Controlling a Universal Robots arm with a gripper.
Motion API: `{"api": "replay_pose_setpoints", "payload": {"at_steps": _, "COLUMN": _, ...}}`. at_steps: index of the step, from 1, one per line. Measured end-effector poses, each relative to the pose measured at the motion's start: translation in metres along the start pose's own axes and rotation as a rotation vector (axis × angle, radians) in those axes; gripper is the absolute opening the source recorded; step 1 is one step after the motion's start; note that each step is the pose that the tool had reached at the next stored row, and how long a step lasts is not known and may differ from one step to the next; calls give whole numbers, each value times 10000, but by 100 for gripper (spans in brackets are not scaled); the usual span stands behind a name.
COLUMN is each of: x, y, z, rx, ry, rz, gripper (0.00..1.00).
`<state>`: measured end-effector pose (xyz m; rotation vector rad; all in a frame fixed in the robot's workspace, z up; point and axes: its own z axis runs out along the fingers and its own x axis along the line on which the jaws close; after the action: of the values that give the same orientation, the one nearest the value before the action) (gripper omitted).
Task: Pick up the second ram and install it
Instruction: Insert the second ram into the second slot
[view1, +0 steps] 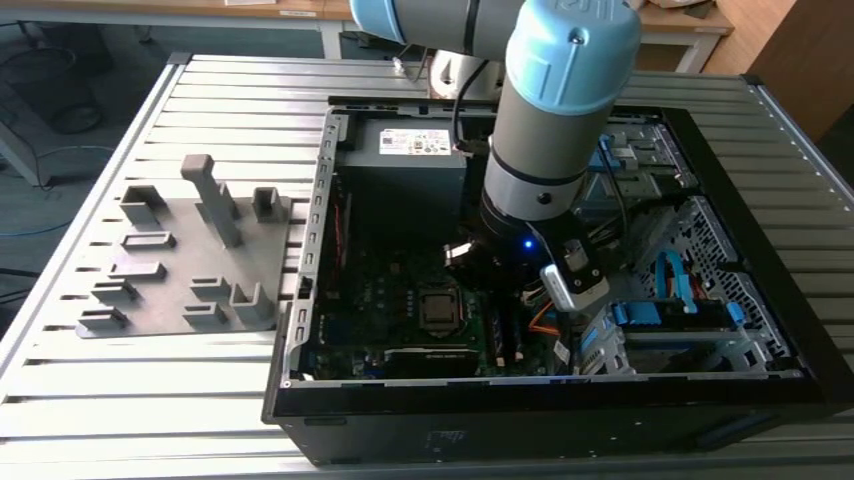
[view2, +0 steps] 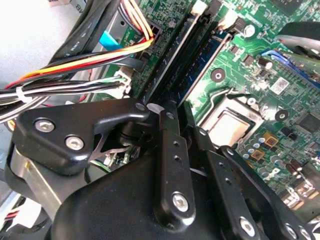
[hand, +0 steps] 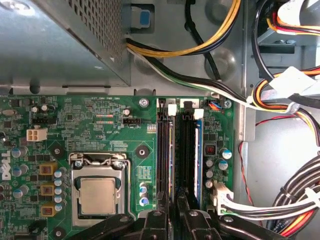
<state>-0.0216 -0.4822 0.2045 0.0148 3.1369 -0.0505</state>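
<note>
Arm: the arm reaches down into the open computer case, which lies on its side on the slatted metal desk.
Tool position: the tool is low over the green motherboard, at one end of the row of memory slots, with the slots running straight away from it in both wrist views.
Tool state: part open, but cannot tell whether it is clamped on anything; its tip is hidden against the slots.
Second ram: the second ram stands edge-on in the slot row, a blue-green strip on the side nearer the processor socket, just beside the tool. Whether the tool touches it cannot be told.
Neighbouring stick: a darker stick stands edge-on in a slot nearer the cable bundle, parallel to the second ram.
Slot latches: white latches show at the far ends of both slots.
Fixture: a grey fixture plate lies on the desk at the exterior view's left, well apart from the tool.
</note>
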Motion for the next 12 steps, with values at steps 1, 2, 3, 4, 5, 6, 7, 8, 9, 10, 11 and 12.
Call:
{"api": "replay_pose_setpoints", "payload": {"at_steps": 1, "x": 0, "y": 0, "z": -2, "rx": 2, "ry": 0, "rz": 1, "gripper": 21}}
{"api": "replay_pose_setpoints", "payload": {"at_steps": 2, "x": 0, "y": -1, "z": -10, "rx": 6, "ry": 2, "rz": 1, "gripper": 21}}
{"api": "replay_pose_setpoints", "payload": {"at_steps": 3, "x": 0, "y": -1, "z": -23, "rx": 4, "ry": 0, "rz": 1, "gripper": 21}}
{"api": "replay_pose_setpoints", "payload": {"at_steps": 4, "x": 0, "y": -1, "z": -43, "rx": 1, "ry": 0, "rz": 1, "gripper": 21}}
{"api": "replay_pose_setpoints", "payload": {"at_steps": 5, "x": 0, "y": -2, "z": -68, "rx": 1, "ry": -1, "rz": 1, "gripper": 21}}
{"api": "replay_pose_setpoints", "payload": {"at_steps": 6, "x": 0, "y": -3, "z": -101, "rx": 2, "ry": 0, "rz": 1, "gripper": 21}}
{"api": "replay_pose_setpoints", "payload": {"at_steps": 7, "x": 0, "y": -4, "z": -139, "rx": 0, "ry": -1, "rz": 1, "gripper": 21}}
{"api": "replay_pose_setpoints", "payload": {"at_steps": 8, "x": -1, "y": -6, "z": -179, "rx": 0, "ry": -1, "rz": 1, "gripper": 21}}
{"api": "replay_pose_setpoints", "payload": {"at_steps": 9, "x": -1, "y": -7, "z": -216, "rx": 2, "ry": 0, "rz": 1, "gripper": 21}}
{"api": "replay_pose_setpoints", "payload": {"at_steps": 10, "x": -1, "y": -8, "z": -250, "rx": 3, "ry": 0, "rz": 1, "gripper": 21}}
{"api": "replay_pose_setpoints", "payload": {"at_steps": 11, "x": -1, "y": -9, "z": -283, "rx": 1, "ry": -1, "rz": 1, "gripper": 21}}
{"api": "replay_pose_setpoints", "payload": {"at_steps": 12, "x": -1, "y": -10, "z": -310, "rx": 2, "ry": 0, "rz": 1, "gripper": 21}}
